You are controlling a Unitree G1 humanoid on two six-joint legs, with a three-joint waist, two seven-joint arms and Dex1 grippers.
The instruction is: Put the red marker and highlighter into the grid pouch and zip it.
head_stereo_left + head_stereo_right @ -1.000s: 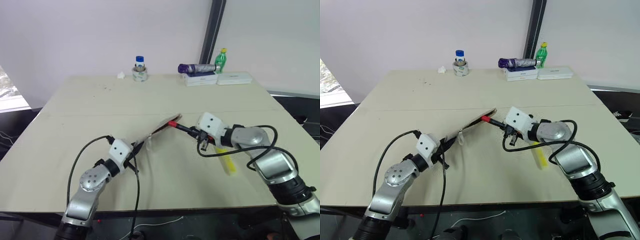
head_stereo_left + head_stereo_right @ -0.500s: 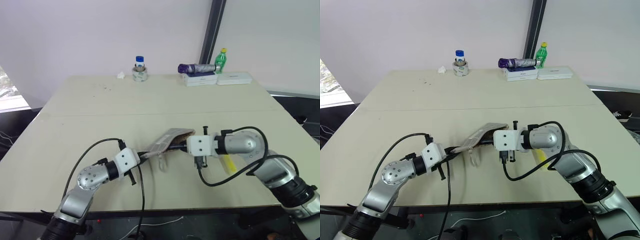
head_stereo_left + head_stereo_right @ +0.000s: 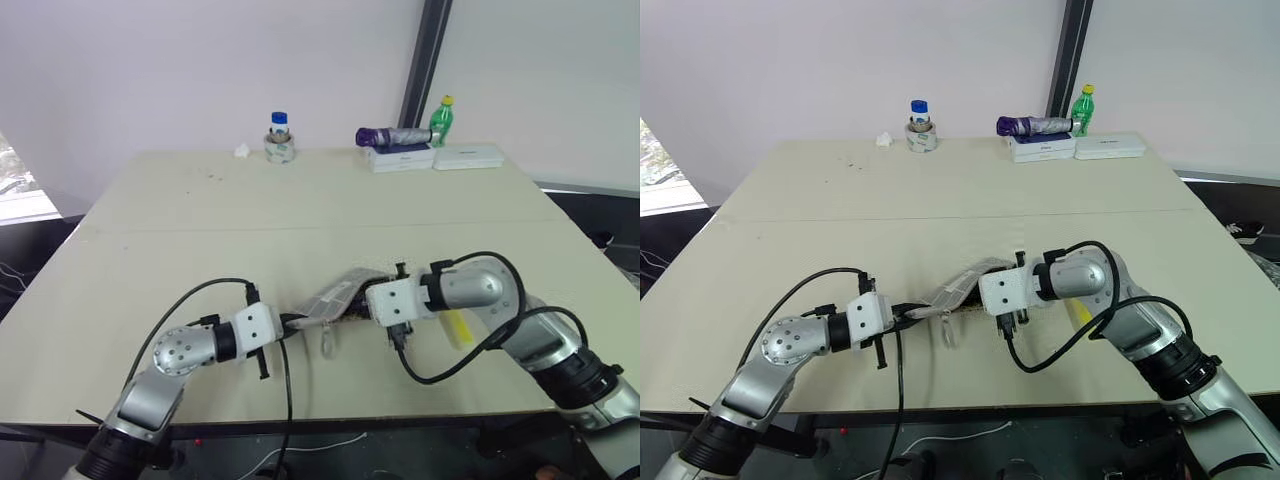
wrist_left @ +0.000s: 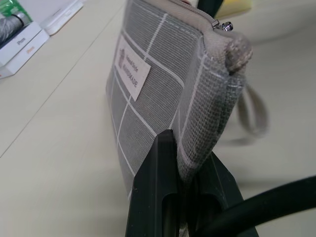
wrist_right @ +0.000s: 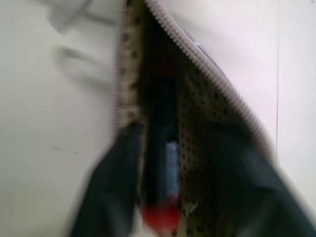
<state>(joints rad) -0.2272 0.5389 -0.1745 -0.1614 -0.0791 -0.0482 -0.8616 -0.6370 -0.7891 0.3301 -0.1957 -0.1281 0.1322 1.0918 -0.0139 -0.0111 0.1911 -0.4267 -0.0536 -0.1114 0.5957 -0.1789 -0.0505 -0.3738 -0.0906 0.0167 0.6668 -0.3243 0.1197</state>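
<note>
Red marker (image 5: 160, 177) is seen lodged inside the unzipped grid pouch (image 3: 330, 297) (corner pinched by left tool (image 4: 185, 173), right tool (image 5: 163, 207) parted at its mouth); highlighter (image 3: 458, 327) remains on bench (image 3: 300, 210), zipping undone.

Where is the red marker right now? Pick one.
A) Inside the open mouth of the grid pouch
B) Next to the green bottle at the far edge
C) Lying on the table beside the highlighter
A: the right wrist view shows the red marker lying between the unzipped edges of the grid pouch.
</note>
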